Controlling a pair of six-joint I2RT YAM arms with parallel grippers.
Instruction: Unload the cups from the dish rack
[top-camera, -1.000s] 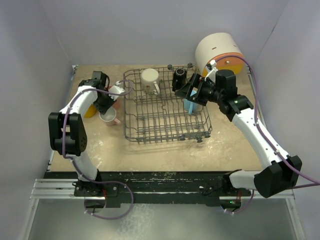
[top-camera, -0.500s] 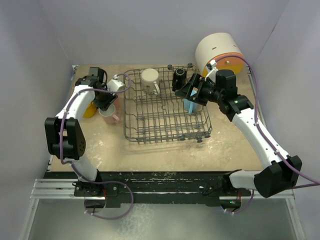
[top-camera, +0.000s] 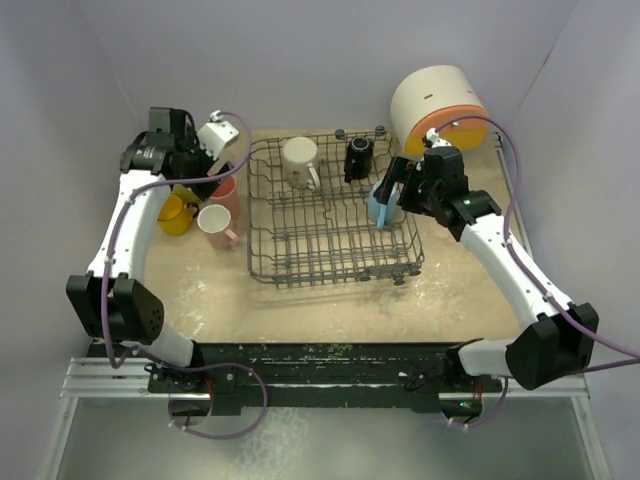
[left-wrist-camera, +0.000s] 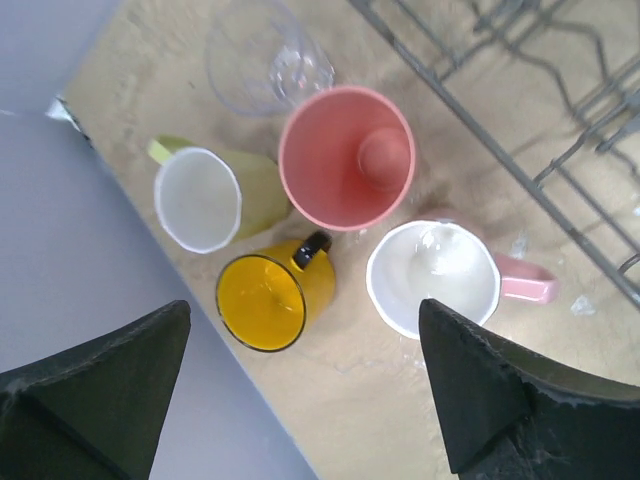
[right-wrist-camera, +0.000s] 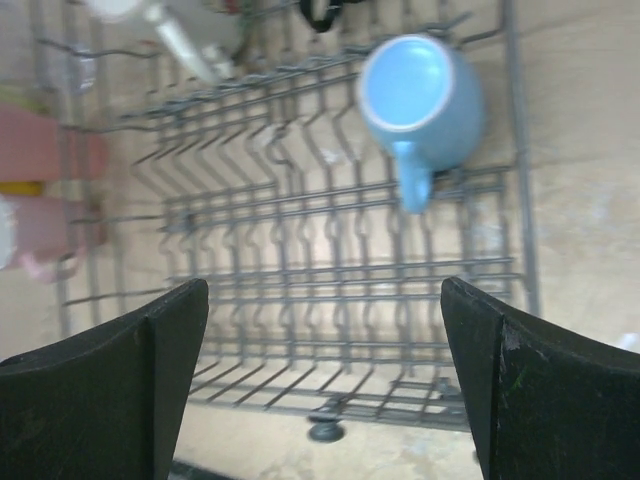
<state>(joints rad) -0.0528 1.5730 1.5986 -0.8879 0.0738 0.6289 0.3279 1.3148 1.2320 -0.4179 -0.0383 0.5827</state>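
Overhead: right gripper (top-camera: 392, 190) partly hides a light blue mug (top-camera: 380, 210) in the dish rack (top-camera: 300, 283); cream mug (top-camera: 299, 158) and black cup (top-camera: 359, 155) stand along the rack's far side. Left wrist: left gripper (left-wrist-camera: 303, 320) spread wide, empty, above five cups (left-wrist-camera: 345, 158) outside the rack; glass tumbler (left-wrist-camera: 262, 55) faint. Right wrist: blurred; jaws released, blue mug midway along the rack's right side.
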